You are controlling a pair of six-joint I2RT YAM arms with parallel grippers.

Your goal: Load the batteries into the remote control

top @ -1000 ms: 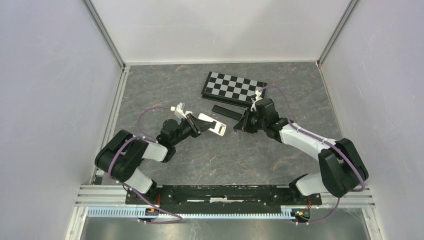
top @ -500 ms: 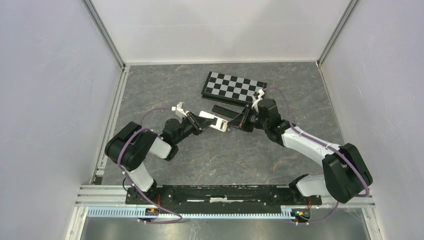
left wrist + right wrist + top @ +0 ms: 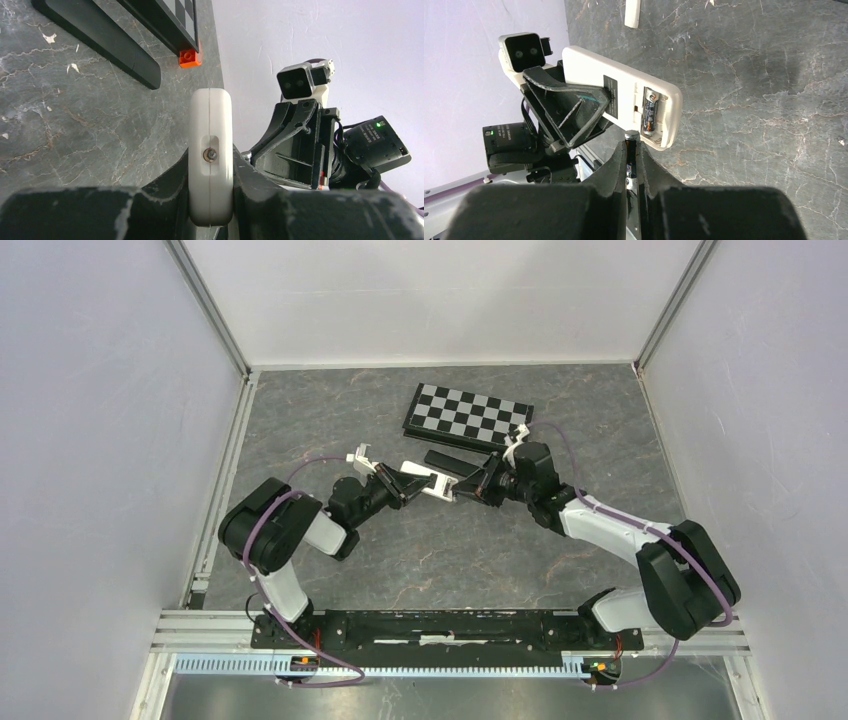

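Right end effector, arm stretched leftward, holds battery just beside remote.

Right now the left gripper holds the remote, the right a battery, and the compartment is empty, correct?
No: the compartment holds one battery, as the right wrist view shows. The left gripper holds the remote, the right gripper a second battery.

White remote; dark battery, silvery ends; black-white chequered board; grey marbled table.
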